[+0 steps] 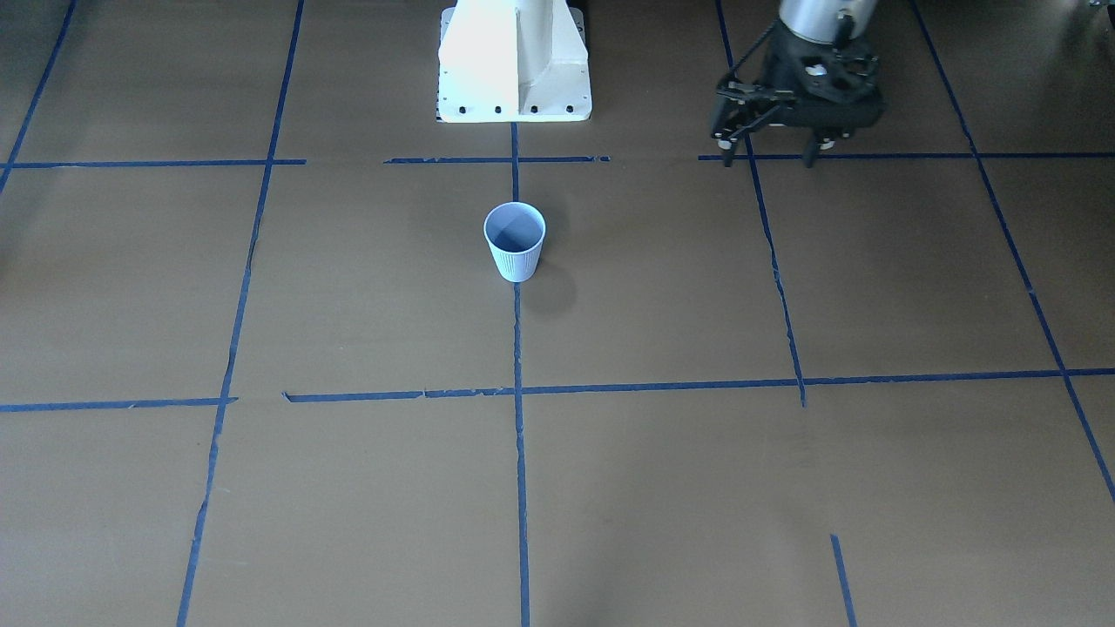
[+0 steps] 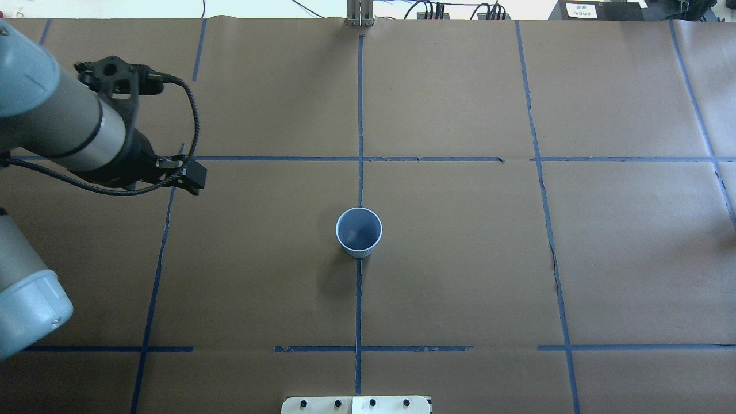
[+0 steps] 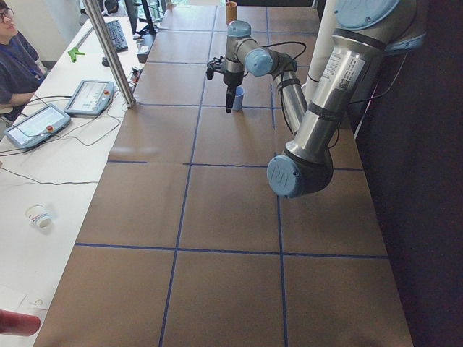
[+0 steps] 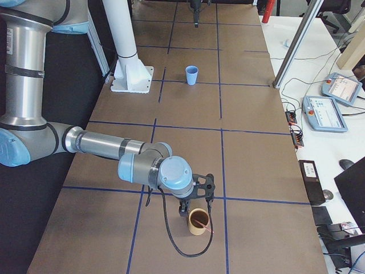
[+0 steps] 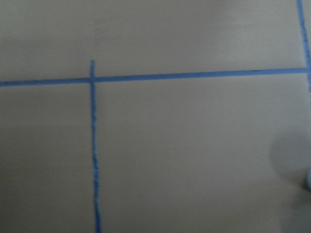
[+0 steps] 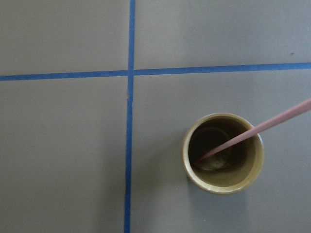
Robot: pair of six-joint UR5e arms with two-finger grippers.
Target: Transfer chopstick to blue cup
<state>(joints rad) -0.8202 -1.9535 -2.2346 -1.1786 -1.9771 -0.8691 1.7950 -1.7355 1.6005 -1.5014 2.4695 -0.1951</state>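
Observation:
The blue cup (image 1: pixel 515 241) stands upright and empty at the table's middle; it also shows in the overhead view (image 2: pixel 359 232). One salmon-pink chopstick (image 6: pixel 262 127) leans in a tan cup (image 6: pixel 223 154) at the table's far right end (image 4: pixel 199 221). My right gripper (image 4: pixel 194 201) hangs just above and beside that tan cup; I cannot tell whether it is open or shut. My left gripper (image 1: pixel 768 155) hovers over bare table well to the blue cup's side, its fingers spread and empty.
The white robot base (image 1: pixel 514 65) stands behind the blue cup. Blue tape lines (image 2: pixel 359 115) divide the brown table cover. Control pendants (image 4: pixel 328 111) and cables lie on the white bench beyond the table edge.

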